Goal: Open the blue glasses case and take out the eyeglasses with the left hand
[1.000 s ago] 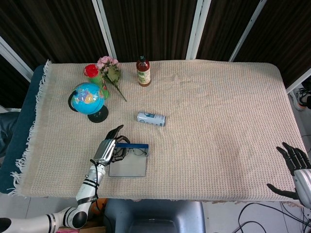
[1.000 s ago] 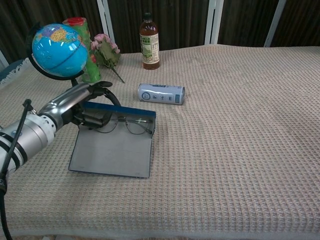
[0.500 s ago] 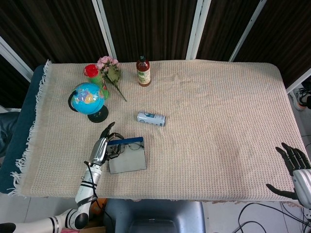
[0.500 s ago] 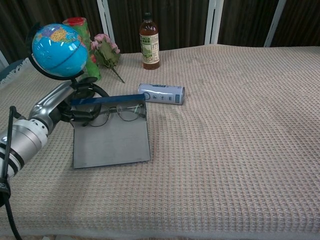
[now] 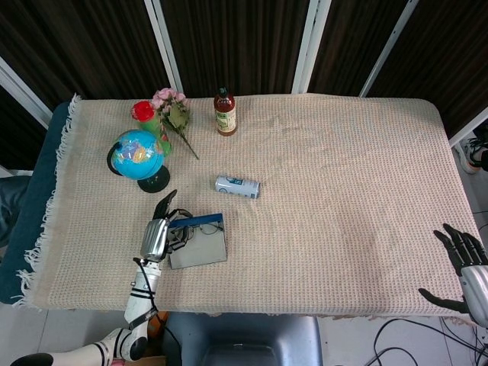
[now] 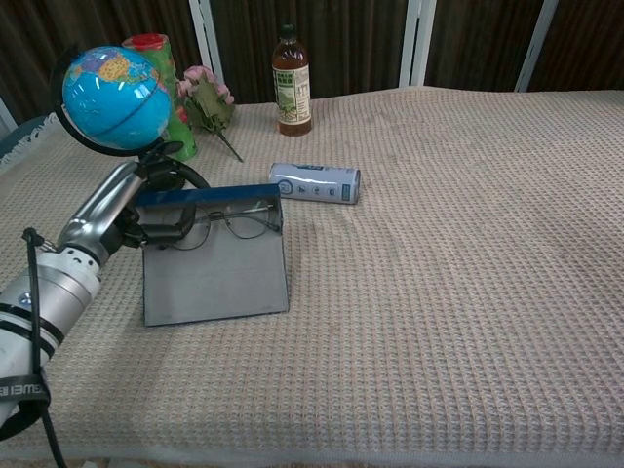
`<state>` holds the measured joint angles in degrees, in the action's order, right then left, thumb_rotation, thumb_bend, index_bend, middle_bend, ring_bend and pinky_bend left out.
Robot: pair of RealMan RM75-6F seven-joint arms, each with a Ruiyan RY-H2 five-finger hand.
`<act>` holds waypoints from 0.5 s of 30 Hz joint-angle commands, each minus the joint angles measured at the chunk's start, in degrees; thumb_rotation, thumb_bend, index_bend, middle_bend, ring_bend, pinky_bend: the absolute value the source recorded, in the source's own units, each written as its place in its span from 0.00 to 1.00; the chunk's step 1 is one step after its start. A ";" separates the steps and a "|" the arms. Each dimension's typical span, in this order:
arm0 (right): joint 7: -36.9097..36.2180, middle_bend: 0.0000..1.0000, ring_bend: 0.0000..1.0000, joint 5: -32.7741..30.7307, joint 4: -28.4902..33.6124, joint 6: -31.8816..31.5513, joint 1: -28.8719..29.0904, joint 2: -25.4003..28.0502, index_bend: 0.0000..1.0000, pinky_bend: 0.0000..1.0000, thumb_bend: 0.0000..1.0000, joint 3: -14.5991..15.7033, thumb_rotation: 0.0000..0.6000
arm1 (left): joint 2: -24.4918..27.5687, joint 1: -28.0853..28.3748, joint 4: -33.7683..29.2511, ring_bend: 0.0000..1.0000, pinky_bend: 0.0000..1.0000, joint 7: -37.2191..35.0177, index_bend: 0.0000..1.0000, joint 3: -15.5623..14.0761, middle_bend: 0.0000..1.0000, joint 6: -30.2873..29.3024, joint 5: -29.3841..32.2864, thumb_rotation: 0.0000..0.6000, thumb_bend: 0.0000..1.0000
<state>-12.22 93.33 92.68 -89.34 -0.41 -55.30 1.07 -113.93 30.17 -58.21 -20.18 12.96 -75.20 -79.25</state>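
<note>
**Left hand at the opened case**

Head view: the blue glasses case (image 5: 200, 245) is lying open near the table's front-left, the right hand (image 5: 465, 268) idling with fingers spread.

Chest view: the left hand (image 6: 122, 210) is grasping the case with the eyeglasses (image 6: 226, 223) inside.

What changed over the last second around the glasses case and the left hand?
The left hand, at the left end of the thin-rimmed eyeglasses, moved slightly away from the robot, and the open blue glasses case slid and turned with it toward the table's left. The eyeglasses remain in the case. The right hand, blue-and-white can and blue globe stayed put.
</note>
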 commanded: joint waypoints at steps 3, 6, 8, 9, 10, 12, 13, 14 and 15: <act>0.18 0.00 0.00 0.06 0.00 0.01 -0.01 -0.05 0.00 0.00 0.19 0.04 1.00 | -0.43 -0.22 1.29 0.00 0.00 -1.38 0.44 0.27 0.00 -0.88 -0.34 1.00 0.51; 0.47 0.00 0.00 0.09 0.09 0.11 0.03 -0.11 0.00 0.00 0.19 0.06 1.00 | -0.75 -0.44 2.63 0.00 0.00 -2.07 0.44 -0.07 0.00 -1.00 -0.59 1.00 0.51; 0.58 0.00 0.00 0.11 0.13 0.14 0.02 -0.12 0.00 0.00 0.19 0.09 1.00 | -0.88 -0.48 3.32 0.00 0.00 -2.44 0.44 -0.21 0.00 -0.85 -0.65 1.00 0.51; 0.60 0.00 0.00 0.10 0.13 0.11 0.01 -0.13 0.00 0.00 0.19 0.08 1.00 | -0.89 -0.47 3.45 0.00 0.00 -2.58 0.44 -0.18 0.00 -0.81 -0.66 1.00 0.51; 0.60 0.00 0.00 0.08 0.13 0.09 0.00 -0.13 0.00 0.00 0.19 0.07 1.00 | -0.85 -0.43 3.47 0.00 0.00 -2.72 0.44 -0.10 0.00 -0.86 -0.70 1.00 0.51; 0.59 0.00 0.00 0.05 0.13 0.06 -0.02 -0.15 0.00 0.00 0.19 0.05 1.00 | -0.76 -0.32 3.42 0.00 0.00 -2.78 0.43 0.18 0.00 -1.52 -1.04 1.00 0.51; 0.59 0.00 0.00 0.01 0.14 0.08 -0.01 -0.15 0.00 0.00 0.19 0.03 1.00 | -0.73 -0.26 3.35 0.00 0.00 -2.87 0.43 0.39 0.00 -2.10 -1.29 1.00 0.51; 0.60 0.00 0.00 -0.01 0.14 0.11 0.00 -0.15 0.00 0.00 0.19 0.03 1.00 | -0.73 -0.21 3.35 0.00 0.00 -2.91 0.43 0.56 0.00 -2.59 -1.49 1.00 0.51; 0.61 0.00 0.00 0.00 0.13 0.15 0.01 -0.13 0.00 0.00 0.19 0.05 1.00 | -0.77 -0.15 3.48 0.00 0.00 -2.87 0.43 0.72 0.00 -3.11 -1.70 1.00 0.51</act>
<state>-11.61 93.33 92.81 -89.18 -0.40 -55.43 1.13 -114.70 29.92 -54.78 -23.01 13.41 -77.76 -80.64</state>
